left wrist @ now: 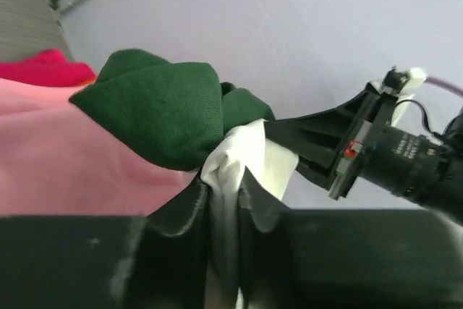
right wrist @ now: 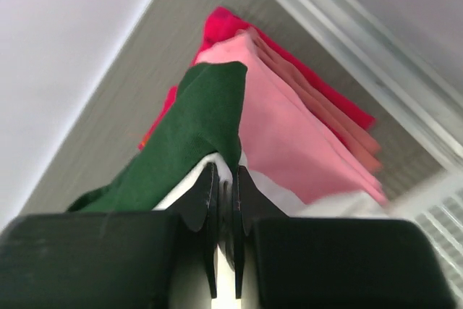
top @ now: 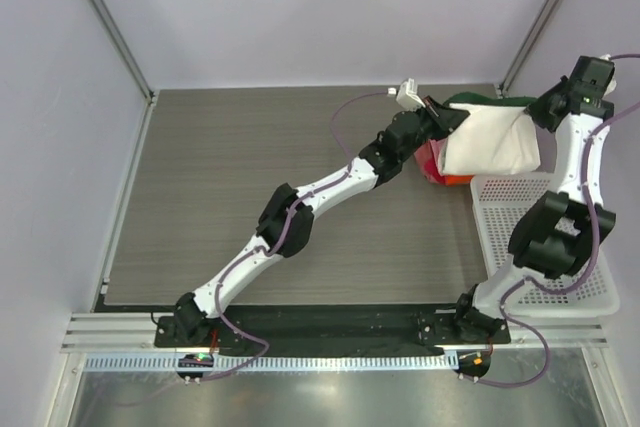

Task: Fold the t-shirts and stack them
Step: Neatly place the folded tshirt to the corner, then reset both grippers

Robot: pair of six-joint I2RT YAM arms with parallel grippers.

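Surface: grey table, basket at 3 o'clock.
Shirt: cream-white t-shirt is held over folded stack, 1 o'clock.
Left gripper: pinched onto its cloth.
Right gripper: likewise pinched.

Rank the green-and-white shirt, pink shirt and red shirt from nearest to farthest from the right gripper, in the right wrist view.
1. Green-and-white shirt: pinched in the right gripper.
2. Pink shirt: just beyond, to the right.
3. Red shirt: farthest, peeking out past the pink.

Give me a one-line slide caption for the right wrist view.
Right gripper shut on the cream-and-green t-shirt, folded pink and red t-shirts stacked beyond it.
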